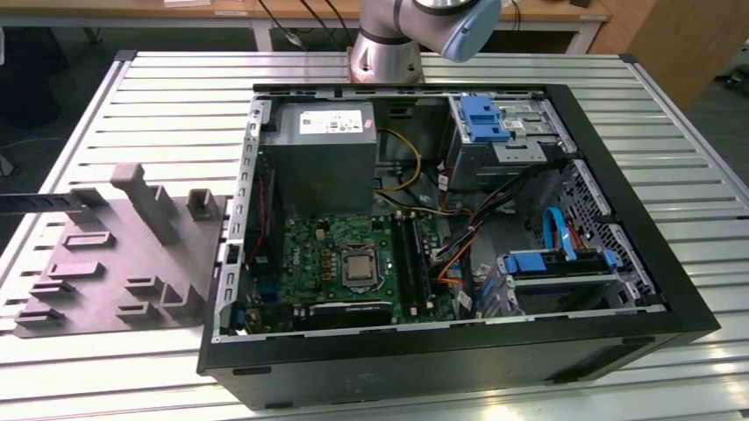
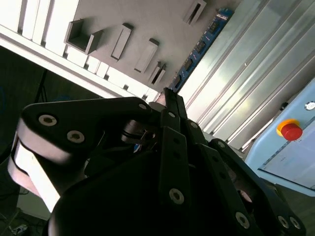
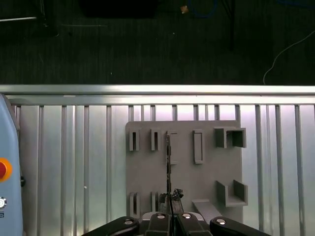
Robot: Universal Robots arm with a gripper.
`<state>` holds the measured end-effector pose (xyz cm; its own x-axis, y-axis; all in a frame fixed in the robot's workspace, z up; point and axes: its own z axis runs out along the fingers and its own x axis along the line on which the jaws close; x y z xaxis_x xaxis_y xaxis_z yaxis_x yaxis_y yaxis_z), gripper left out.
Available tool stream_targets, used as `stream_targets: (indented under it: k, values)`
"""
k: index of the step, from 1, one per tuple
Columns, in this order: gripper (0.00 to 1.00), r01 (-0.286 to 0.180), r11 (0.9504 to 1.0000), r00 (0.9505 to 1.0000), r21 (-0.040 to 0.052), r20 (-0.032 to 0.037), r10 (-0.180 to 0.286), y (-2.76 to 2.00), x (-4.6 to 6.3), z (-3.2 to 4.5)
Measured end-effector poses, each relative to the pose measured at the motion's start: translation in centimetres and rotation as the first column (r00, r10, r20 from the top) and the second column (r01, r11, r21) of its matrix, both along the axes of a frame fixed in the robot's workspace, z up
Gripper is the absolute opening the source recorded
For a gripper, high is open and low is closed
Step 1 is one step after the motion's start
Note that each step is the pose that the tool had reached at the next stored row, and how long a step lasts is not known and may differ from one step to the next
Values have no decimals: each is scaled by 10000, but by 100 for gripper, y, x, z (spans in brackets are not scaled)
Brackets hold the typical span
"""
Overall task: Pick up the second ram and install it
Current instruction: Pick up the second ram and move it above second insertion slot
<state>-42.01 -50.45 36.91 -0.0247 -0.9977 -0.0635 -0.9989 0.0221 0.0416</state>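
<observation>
Black linkage bars converge to the tip of the tool (image 3: 170, 200), which hangs above the grey fixture tray (image 3: 206, 172) and points down toward it. Its fingers are clenched on one end of the second ram (image 2: 199, 46), so the stick juts out past the fingertips, held clear of the tray. The second wrist view shows the board's blue face and its row of black chips — in the first wrist view the ram (image 3: 168, 157) is seen edge-on, a thin dark line across the tray's slots. In the exterior view the arm's silver base column (image 1: 387, 54) stands at the far edge of the surface (image 1: 175, 96), behind the open computer case (image 1: 468, 355). The case lies on its side with the green motherboard (image 1: 333, 254), a grey power supply (image 1: 322, 158) and a blue drive bracket (image 1: 482, 118) exposed; the tray sits just beside it, on the exterior view's left. The surface is ribbed light metal. A pale blue box with a red button (image 2: 289, 130) stands by it, dark floor (image 3: 147, 44) lies past its rim, and a wooden desk (image 1: 117, 9) stands behind.
</observation>
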Motion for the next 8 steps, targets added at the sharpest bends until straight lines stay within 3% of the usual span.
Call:
stream_targets:
  k: [8]
  values:
    - [11, 0, 10000, 10000, 95, 1, 0, 0, 0, 151]
